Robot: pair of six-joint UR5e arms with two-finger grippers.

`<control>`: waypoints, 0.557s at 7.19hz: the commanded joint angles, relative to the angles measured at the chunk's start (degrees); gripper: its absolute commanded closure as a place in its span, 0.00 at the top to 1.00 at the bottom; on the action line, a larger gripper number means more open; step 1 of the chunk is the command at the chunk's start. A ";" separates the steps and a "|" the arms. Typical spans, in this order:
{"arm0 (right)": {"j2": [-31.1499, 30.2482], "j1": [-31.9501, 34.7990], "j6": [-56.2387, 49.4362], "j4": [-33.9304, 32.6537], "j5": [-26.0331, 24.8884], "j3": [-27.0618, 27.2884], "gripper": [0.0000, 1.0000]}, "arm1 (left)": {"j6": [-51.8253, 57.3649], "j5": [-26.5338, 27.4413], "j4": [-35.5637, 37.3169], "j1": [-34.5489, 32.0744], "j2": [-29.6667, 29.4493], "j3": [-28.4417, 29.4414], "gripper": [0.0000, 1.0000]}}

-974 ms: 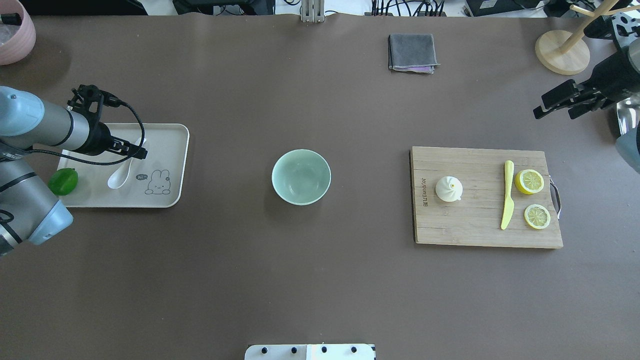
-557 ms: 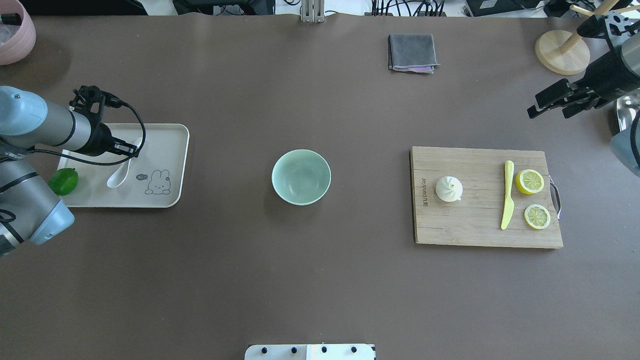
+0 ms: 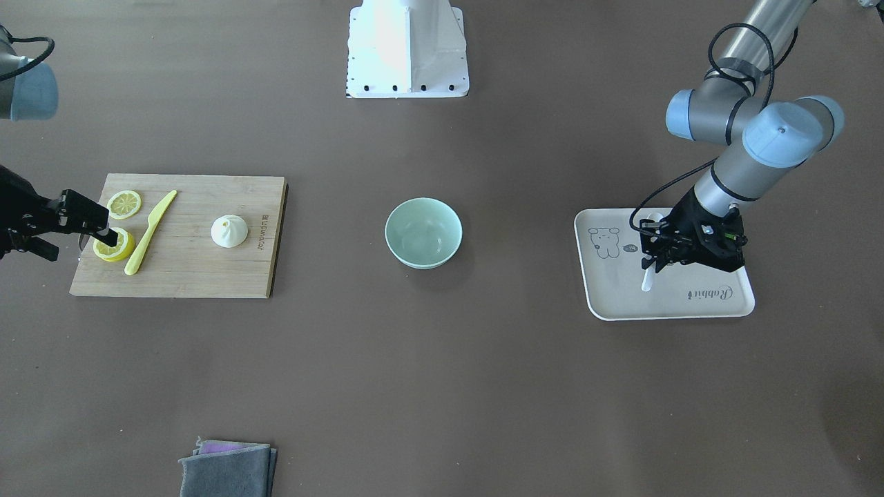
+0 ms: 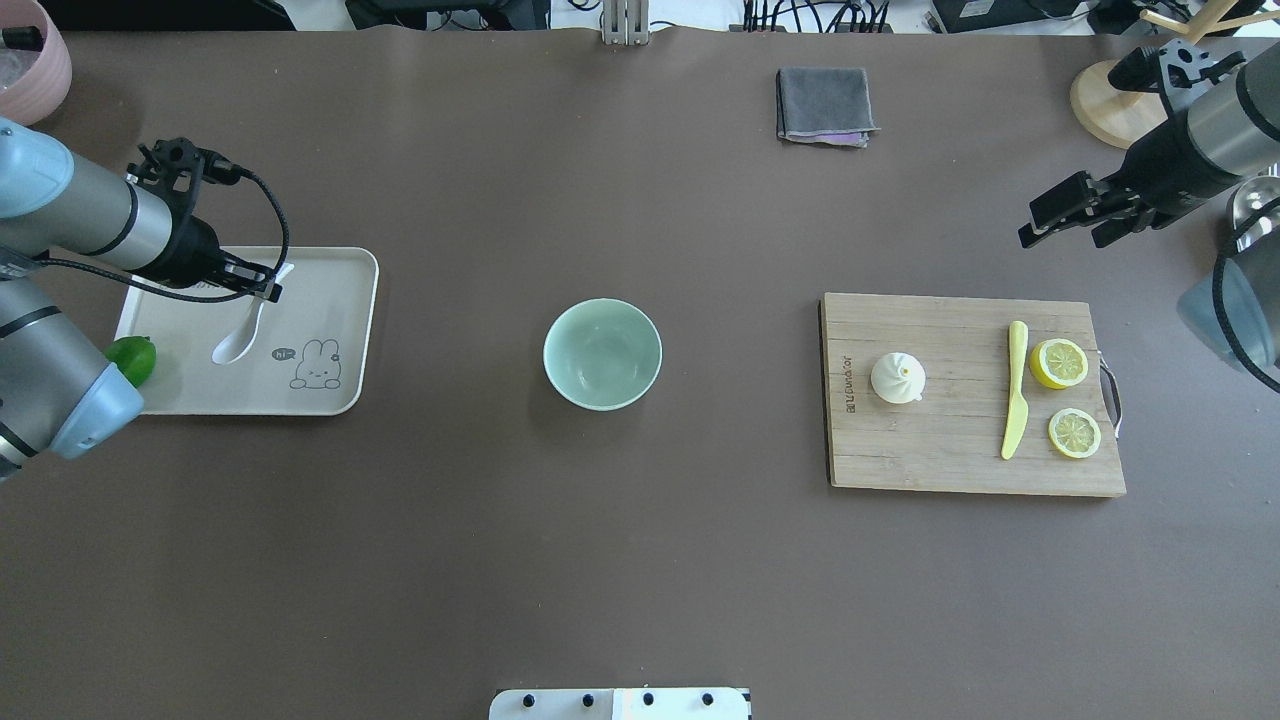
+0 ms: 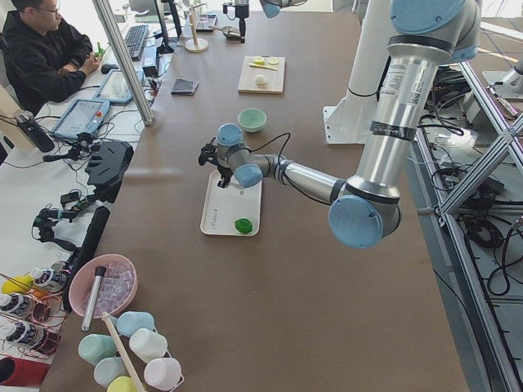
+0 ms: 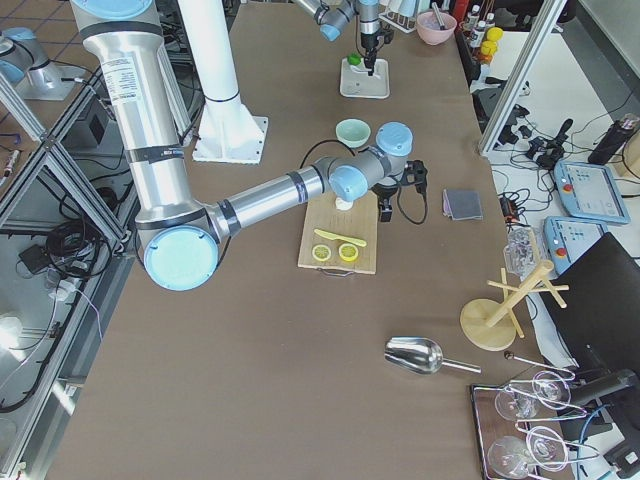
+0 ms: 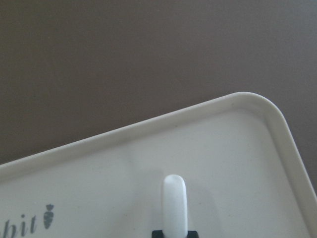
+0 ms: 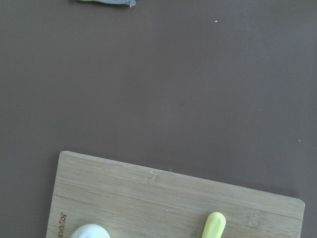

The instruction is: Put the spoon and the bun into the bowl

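The white spoon [image 4: 232, 345] is over the cream tray [image 4: 340, 300] at the left. My left gripper [image 4: 264, 288] is shut on its handle; the handle tip shows between the fingers in the left wrist view [image 7: 174, 203]. I cannot tell if the scoop touches the tray. The mint-green bowl [image 4: 602, 353] stands empty mid-table. The white bun [image 4: 898, 378] sits on the wooden cutting board [image 4: 950, 460] at the right. My right gripper [image 4: 1035, 225] is open and empty, in the air beyond the board's far right corner.
A green lime [image 4: 135, 358] lies on the tray's near left. A yellow knife [image 4: 1015, 390] and two lemon halves [image 4: 1059, 363] lie on the board. A grey cloth [image 4: 823, 105], a wooden stand [image 4: 1120, 100] and a pink bowl [image 4: 25, 60] sit along the far edge.
My left gripper has moved a little toward the far side with the spoon, whose scoop shifted along. My right gripper has moved left, toward the table's middle.
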 commanded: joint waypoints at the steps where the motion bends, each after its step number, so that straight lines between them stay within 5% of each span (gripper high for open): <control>1: 1.14 -4.55 3.61 0.03 -2.78 0.47 1.00 | 0.40 -1.99 10.69 -2.87 -3.78 -5.74 0.00; 4: 3.61 -13.15 14.31 0.03 -9.55 1.69 1.00 | -0.39 -2.17 16.67 -4.36 -9.14 -5.66 0.00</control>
